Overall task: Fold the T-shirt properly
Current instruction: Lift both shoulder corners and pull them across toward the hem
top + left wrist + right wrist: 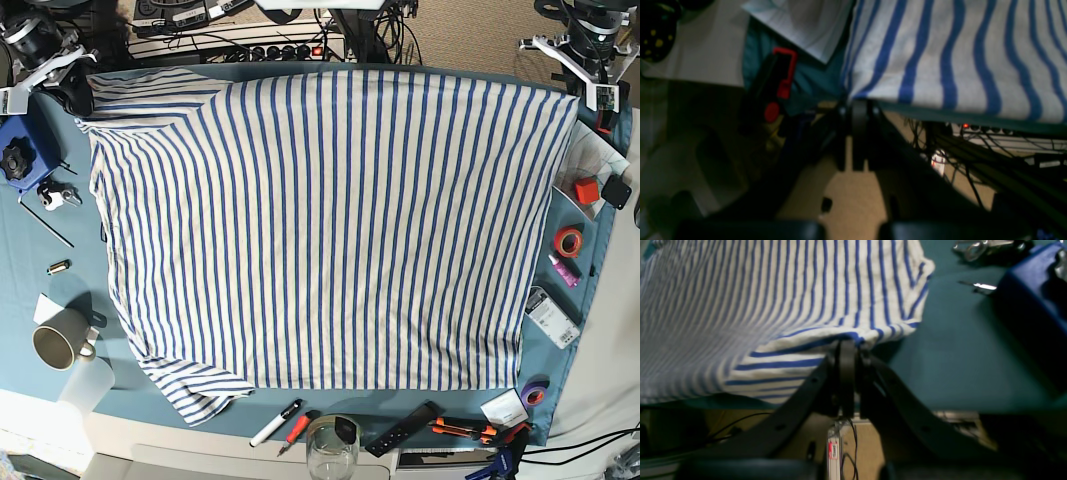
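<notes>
The T-shirt (330, 220), white with thin blue stripes, is stretched over most of the teal table cloth (30, 260), its far edge held up by both my grippers. One sleeve (195, 390) sticks out at the near left. At the far corner on the base view's right, my left gripper (857, 103) is shut on the T-shirt's edge (940, 60), well above the table. At the far corner on the base view's left, my right gripper (847, 345) is shut on a raised fold of the T-shirt (790, 300).
A mug (55, 345), a blue box (20, 150) and small metal tools sit on the left strip. A marker (275, 423), a glass jar (332, 450) and hand tools line the near edge. An orange tape roll (569, 240) and red parts (585, 188) lie on the right.
</notes>
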